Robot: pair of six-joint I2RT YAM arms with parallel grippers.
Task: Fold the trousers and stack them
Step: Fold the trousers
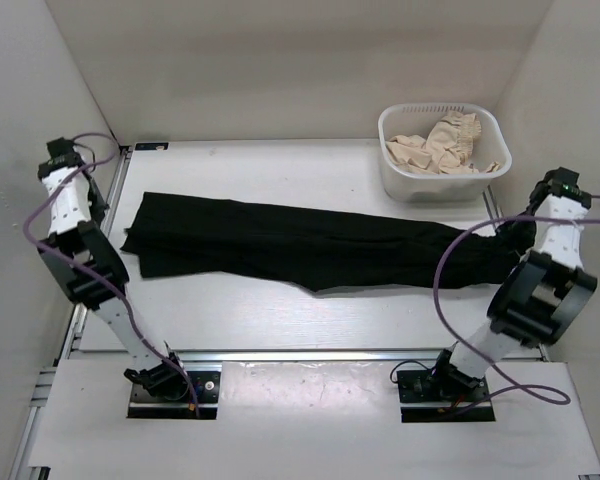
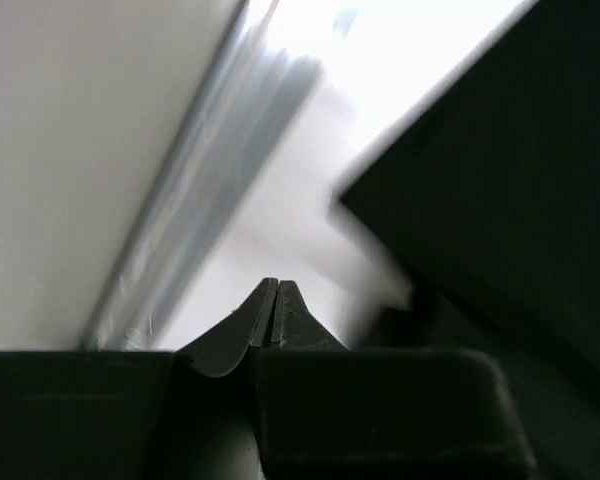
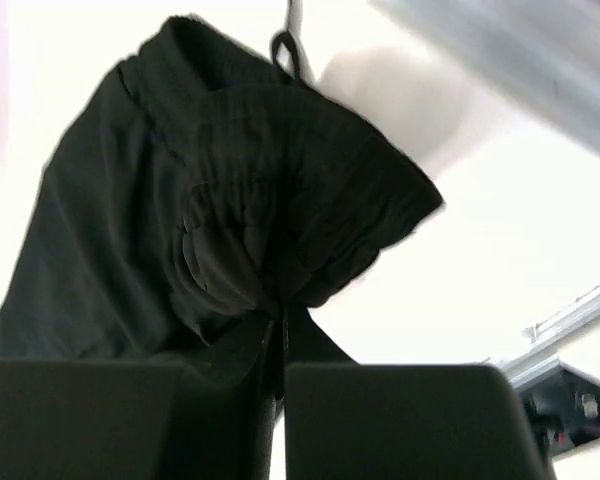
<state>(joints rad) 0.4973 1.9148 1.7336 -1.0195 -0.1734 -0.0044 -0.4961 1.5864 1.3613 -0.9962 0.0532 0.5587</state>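
Note:
The black trousers (image 1: 300,245) lie stretched out flat across the table from left to right. My right gripper (image 1: 515,236) is shut on their right end, and in the right wrist view the fabric (image 3: 230,180) bunches up from between my closed jaws (image 3: 280,322). My left gripper (image 1: 102,208) sits just left of the trousers' left end. In the left wrist view it (image 2: 273,286) is shut and empty over the bare table, with a corner of the trousers (image 2: 500,180) close on its right, not touching.
A white basket (image 1: 382,135) with beige frilled garments (image 1: 445,145) stands at the back right, just behind the right gripper. Enclosure walls close in the left, right and back sides. A metal rail (image 2: 180,230) runs along the table's left edge.

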